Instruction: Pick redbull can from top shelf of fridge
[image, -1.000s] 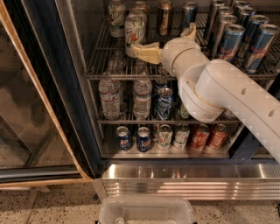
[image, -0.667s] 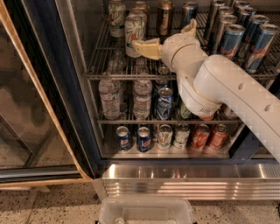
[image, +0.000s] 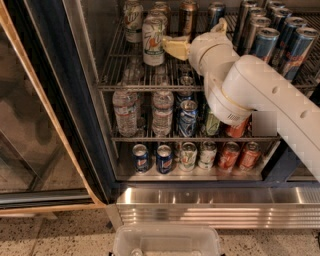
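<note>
Reaching is the step in hand: the white arm (image: 270, 95) goes into the fridge (image: 200, 202), and its gripper (image: 172, 48) sits over the top shelf (image: 145, 88), right next to a white-and-green can (image: 152, 42). It may be touching that can, but I cannot tell. That is not the can the job wants. The redbull can (image: 264, 45), blue and silver, stands on the right side of the same shelf in a bunch of cans like it. It is well apart from the gripper, on the other side of the arm's round wrist. I think nothing is picked up yet. For the next move, the gripper needs to leave the white-and-green can, go over to the right, line up with one redbull can and close around its middle. The cans there stand very close together, so it must not bump the ones beside it. The jaws are spread wide, though only the pale side of the gripper shows. The big arm hides the bottom of the front redbull cans and some cans on the middle shelf (image: 150, 136). A grey square (image: 264, 123) covers a bit of the arm. The back cans on the top shelf are cut off at the top edge, and a clear tub (image: 167, 240) on the floor is cut off at the bottom.
</note>
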